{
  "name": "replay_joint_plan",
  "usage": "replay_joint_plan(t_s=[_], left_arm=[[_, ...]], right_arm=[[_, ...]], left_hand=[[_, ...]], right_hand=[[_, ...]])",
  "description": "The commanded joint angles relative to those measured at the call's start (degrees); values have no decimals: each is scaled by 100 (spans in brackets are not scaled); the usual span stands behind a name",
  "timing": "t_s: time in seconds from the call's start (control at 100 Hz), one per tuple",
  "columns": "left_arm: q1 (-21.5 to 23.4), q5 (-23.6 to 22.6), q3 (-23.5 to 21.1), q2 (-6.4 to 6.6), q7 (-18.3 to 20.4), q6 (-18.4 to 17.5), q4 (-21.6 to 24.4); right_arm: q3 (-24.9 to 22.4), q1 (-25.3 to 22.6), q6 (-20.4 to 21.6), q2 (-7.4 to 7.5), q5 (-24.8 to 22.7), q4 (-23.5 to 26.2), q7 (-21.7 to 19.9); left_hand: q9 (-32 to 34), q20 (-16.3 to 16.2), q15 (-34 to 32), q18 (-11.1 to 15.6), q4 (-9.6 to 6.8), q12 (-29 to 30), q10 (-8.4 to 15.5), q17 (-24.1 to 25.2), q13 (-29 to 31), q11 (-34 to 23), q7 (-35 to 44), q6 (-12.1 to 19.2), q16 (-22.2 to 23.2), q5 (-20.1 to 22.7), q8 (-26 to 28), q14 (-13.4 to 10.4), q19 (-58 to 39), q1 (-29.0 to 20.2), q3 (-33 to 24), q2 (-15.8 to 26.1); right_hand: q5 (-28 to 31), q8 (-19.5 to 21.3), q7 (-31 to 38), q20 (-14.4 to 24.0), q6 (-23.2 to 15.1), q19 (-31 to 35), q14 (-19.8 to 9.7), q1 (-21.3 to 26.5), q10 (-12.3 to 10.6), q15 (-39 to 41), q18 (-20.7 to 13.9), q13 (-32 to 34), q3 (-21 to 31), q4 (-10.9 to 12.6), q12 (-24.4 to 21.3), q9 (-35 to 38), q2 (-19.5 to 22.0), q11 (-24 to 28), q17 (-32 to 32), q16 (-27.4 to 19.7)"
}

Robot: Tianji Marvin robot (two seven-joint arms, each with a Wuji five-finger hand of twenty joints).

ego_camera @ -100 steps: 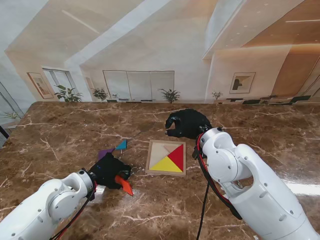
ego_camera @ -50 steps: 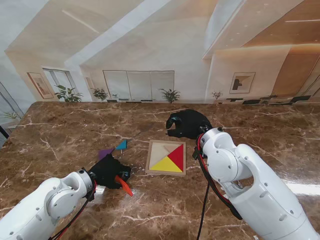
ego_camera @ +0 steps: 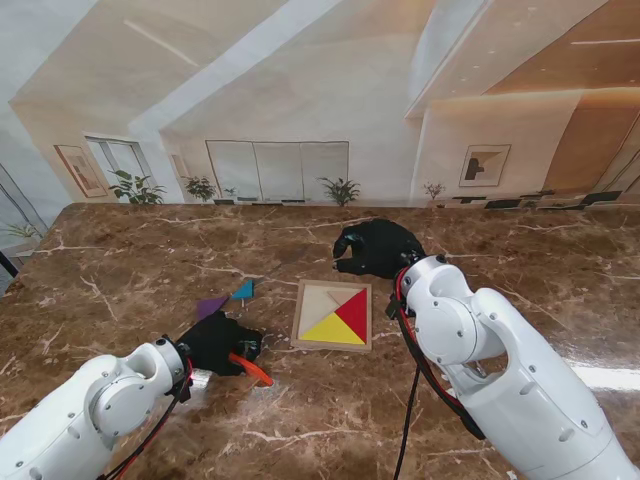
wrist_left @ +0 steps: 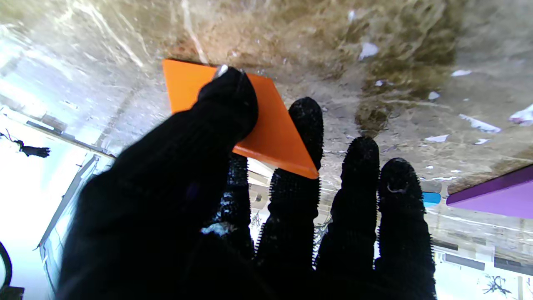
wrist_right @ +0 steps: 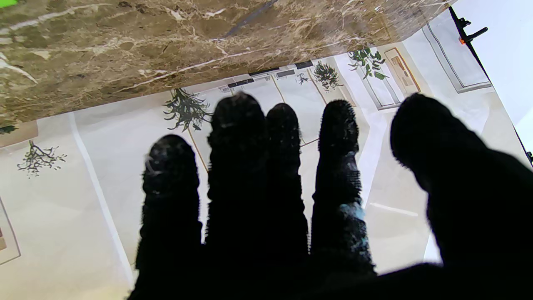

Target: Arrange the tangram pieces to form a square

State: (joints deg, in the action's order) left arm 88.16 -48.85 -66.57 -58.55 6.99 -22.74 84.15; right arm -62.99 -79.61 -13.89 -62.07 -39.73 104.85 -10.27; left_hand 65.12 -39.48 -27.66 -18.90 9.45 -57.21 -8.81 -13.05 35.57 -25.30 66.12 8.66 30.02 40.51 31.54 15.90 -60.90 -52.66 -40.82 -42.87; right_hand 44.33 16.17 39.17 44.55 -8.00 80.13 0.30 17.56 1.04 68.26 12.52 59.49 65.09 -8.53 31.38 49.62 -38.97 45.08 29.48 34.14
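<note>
The marble table (ego_camera: 120,270) fills the lower part of the stand's view, with both arms rising from its near corners. The right hand (ego_camera: 377,247) hovers at about 12 o'clock from the wooden tray (ego_camera: 300,322), fingers spread and holding nothing; the right wrist view shows its fingers (wrist_right: 239,166) apart against the walls and plants. The tray lies near the middle of the table, with a red triangle (ego_camera: 354,313) and a yellow triangle (ego_camera: 333,330) touching along one edge in its near right part, the rest showing pale wood. The left hand (ego_camera: 218,344) sits at about 8 o'clock from the tray, pinching an orange piece (ego_camera: 254,370) between thumb and fingers; the left wrist view shows the thumb (wrist_left: 227,100) pressed on its flat face (wrist_left: 270,125). At 11 o'clock from that hand lie a purple piece (ego_camera: 210,305) and, just beyond, a blue piece (ego_camera: 243,291).
</note>
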Motion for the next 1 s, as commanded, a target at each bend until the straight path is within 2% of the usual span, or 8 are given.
replay_joint_plan(t_s=[0.0,0.24,0.31,0.44,0.69,0.99], left_arm=[[144,16,67,-10,94,23,-193],[175,306,38,-57,45,77,-205],[380,429,-188,-50,257,144,136],[517,572,-328,-53,387,210,350],[667,751,-452,-71,474,330,641],[703,955,-500,-88,555,513,781]], right_arm=[[-11,-53,-42,6,37,-42,-102],[-23,-67,-59,10,57,-41,-128],[-31,-71,-58,11,66,-45,-133],[-40,-77,-66,13,80,-47,-147],[-52,-74,-60,12,83,-63,-140],[-46,-53,-40,12,101,-118,-142]], left_hand=[[279,95,-1095,106,-154,-133,63,-85,1230,-13,157,35,399,193,188,-195,-170,-336,-193,-136],[337,239,-1057,29,-185,-214,5,-414,1518,-49,190,-65,442,277,185,-80,-146,-475,-226,-197],[356,308,-983,-10,-178,-250,13,-497,1615,-47,213,-86,549,311,184,-47,-151,-492,-270,-251],[396,364,-907,-64,-165,-275,9,-574,1701,-45,238,-112,665,354,168,-14,-174,-509,-319,-307],[401,391,-849,-92,-159,-314,12,-592,1745,-46,286,-128,744,366,89,2,-175,-519,-350,-334],[389,410,-794,-73,-156,-346,6,-542,1712,-30,333,-131,801,346,11,-9,-163,-517,-346,-309]], right_hand=[[13,44,51,-40,11,147,-19,-178,48,38,26,165,27,129,-12,24,126,3,39,-44],[0,42,55,-45,16,149,-20,-193,50,40,19,162,29,139,-14,4,189,8,38,-45],[-4,41,55,-47,18,151,-20,-194,49,41,14,162,29,141,-15,6,194,11,40,-45],[-2,41,61,-48,26,157,-23,-197,55,42,12,165,28,144,-18,3,209,12,45,-46],[-2,39,66,-54,28,161,-30,-206,55,44,12,176,26,147,-22,-4,230,18,48,-48],[-10,35,67,-61,36,164,-24,-204,59,46,8,172,25,148,-26,-2,228,25,56,-50]])
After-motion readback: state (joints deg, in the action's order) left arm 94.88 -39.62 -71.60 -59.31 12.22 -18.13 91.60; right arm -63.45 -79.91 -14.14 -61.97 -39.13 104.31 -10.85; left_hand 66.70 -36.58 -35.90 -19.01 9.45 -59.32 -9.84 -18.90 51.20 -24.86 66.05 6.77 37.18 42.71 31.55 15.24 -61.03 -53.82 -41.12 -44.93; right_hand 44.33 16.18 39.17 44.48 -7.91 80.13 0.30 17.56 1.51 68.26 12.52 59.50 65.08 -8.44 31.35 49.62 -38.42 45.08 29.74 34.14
